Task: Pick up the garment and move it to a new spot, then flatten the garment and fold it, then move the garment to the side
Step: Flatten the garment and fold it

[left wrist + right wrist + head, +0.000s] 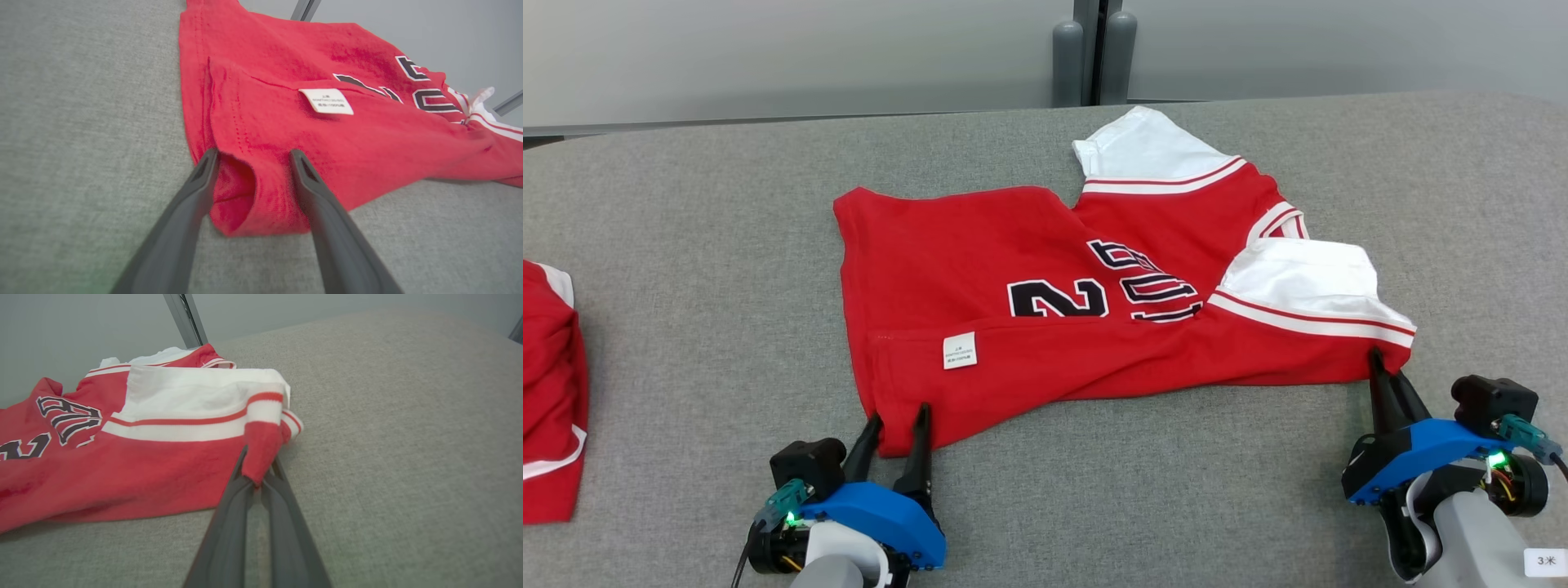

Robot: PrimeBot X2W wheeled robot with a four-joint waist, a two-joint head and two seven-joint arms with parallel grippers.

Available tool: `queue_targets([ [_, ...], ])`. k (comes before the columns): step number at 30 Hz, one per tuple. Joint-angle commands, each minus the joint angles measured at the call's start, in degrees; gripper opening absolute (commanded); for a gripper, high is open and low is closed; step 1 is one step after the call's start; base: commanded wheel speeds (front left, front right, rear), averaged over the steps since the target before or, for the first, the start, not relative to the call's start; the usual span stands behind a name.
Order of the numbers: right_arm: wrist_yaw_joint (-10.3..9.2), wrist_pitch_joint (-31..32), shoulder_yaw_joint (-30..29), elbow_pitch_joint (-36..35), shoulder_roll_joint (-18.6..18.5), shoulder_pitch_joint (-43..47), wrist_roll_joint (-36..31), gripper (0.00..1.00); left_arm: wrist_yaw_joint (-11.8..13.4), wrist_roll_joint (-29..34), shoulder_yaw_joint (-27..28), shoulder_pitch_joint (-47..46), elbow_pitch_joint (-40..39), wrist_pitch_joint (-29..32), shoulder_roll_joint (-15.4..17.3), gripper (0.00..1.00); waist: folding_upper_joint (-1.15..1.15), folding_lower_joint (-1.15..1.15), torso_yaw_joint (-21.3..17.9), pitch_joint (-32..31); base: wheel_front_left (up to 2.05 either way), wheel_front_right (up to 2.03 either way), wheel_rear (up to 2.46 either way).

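The red number jersey (1045, 286) lies across the middle of the grey worktop (686, 245), its long axis running 9 to 3 o'clock as the robot faces it, with the hem toward 9 and the white sleeves toward 3. The right gripper (1382, 363) has its fingers pinched closed on the red corner by the near sleeve, at about 4 o'clock of the cloth. The left gripper (899, 415) stands with fingers spread wide, straddling the hem corner at 7 o'clock, so I'd judge everything turns on that pair closing on the cloth between them.
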Motion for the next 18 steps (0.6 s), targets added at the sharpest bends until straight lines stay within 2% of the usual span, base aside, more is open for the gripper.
queue_targets([
  [1,0.01,-0.04,0.13,-0.08,-0.15,-0.89,0.28,0.0,-0.16,-0.6,-0.92,-0.25,1.01,0.53,-0.21,0.0,0.0,0.0,0.02,-0.07,0.0,0.0,0.0],
  [4,0.01,-0.04,-0.34,-0.48,-0.28,-0.51,0.46,0.0,-0.16,-1.6,-0.82,0.17,1.03,0.49,-0.22,0.0,0.0,0.0,0.13,-0.61,0.0,0.0,0.0],
  [8,0.01,-0.04,-1.21,-1.01,-0.22,0.79,0.67,0.0,-0.15,-2.14,2.22,1.32,-1.25,0.34,0.32,0.0,0.0,0.0,0.54,-2.31,0.0,0.0,0.0],
  [18,-0.01,-0.04,-0.42,-2.12,0.09,8.92,2.89,0.0,-0.12,0.31,8.24,9.75,-4.38,0.29,0.79,0.0,0.0,0.0,1.07,-10.63,0.0,0.0,0.0],
])
